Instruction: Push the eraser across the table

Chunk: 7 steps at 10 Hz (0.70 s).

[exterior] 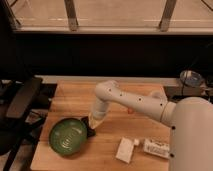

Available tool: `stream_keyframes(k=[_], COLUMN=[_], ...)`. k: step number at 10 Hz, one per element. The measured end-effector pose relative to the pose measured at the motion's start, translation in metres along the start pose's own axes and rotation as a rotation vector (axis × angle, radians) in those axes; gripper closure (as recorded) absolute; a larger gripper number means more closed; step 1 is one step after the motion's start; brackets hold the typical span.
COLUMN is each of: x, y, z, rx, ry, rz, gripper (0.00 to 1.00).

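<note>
The light-brown wooden table (75, 97) fills the middle of the camera view. My white arm reaches from the right down to its front left part. My gripper (93, 126) points down at the tabletop right beside the green bowl (67, 136). A small black block, the eraser (90, 133), shows at the gripper's tip, touching the bowl's right rim.
A white flat box (124, 150) and a white labelled tube (155, 147) lie at the table's front right. A small orange thing (129, 110) peeks from under my arm. A black chair (20, 100) stands left of the table. A dark wall runs behind it.
</note>
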Motion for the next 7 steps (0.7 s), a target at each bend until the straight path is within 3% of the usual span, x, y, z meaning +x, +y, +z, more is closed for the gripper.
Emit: stream_keyframes(k=[1, 3, 5, 7], x=[-0.001, -0.024, -0.068, -0.099], y=[0.000, -0.005, -0.022, -0.040], z=[0.000, 0.007, 0.015, 0.021], rx=[0.001, 0.017, 0.035, 0.046], ry=[-0.005, -0.088, -0.166, -0.189], rz=[-0.005, -0.054, -0.108, -0.119], gripper=[1.00, 1.00, 1.00, 1.00])
